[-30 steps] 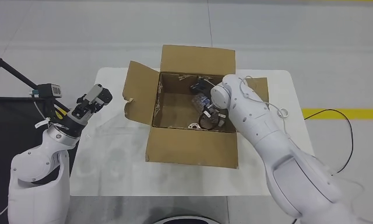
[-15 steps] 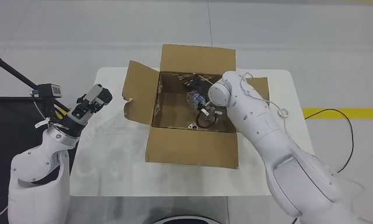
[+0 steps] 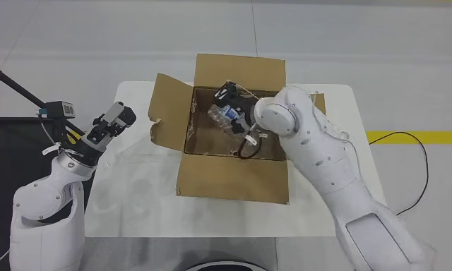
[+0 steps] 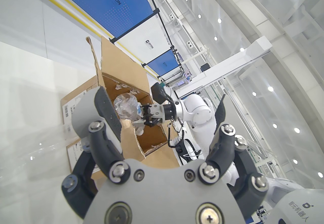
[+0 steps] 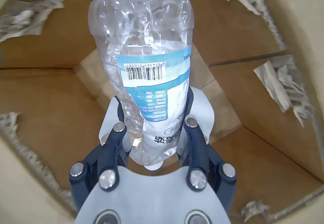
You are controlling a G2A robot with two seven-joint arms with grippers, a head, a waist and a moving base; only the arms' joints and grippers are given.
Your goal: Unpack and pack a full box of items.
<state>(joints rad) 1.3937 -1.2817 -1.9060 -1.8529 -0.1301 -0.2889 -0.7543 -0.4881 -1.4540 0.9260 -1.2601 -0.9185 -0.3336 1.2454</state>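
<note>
The bottle [image 5: 141, 57] in my right gripper [image 5: 154, 106] is thin clear plastic, crumpled and glossy, with a smooth film label [image 5: 157, 88]. The box [image 3: 233, 179] is matt brown cardboard, rough and fibrous at its torn edges. My left gripper [image 4: 162, 99] has matt grey plates, shiny metal screws [image 4: 117, 170] and dark textured pads [image 4: 108, 111]. The worktop [image 3: 134, 200] is smooth and white.

Both arms are glossy white shells with rounded joints: the right arm [image 3: 321, 154] carries a looped black cable [image 3: 247, 148] by its wrist, the left arm [image 3: 49, 193] yellow and black wires [image 3: 70, 135] near its own. The left pincer [image 4: 162, 99] has a grey metal plate studded with silver screws [image 4: 118, 169], black links and pale grey fingers [image 4: 84, 109] faced with black ribbed pads [image 4: 108, 109]. The right pincer [image 5: 155, 106] has dark blue links with round silver bolts [image 5: 107, 177] on a pale grey plate.
</note>
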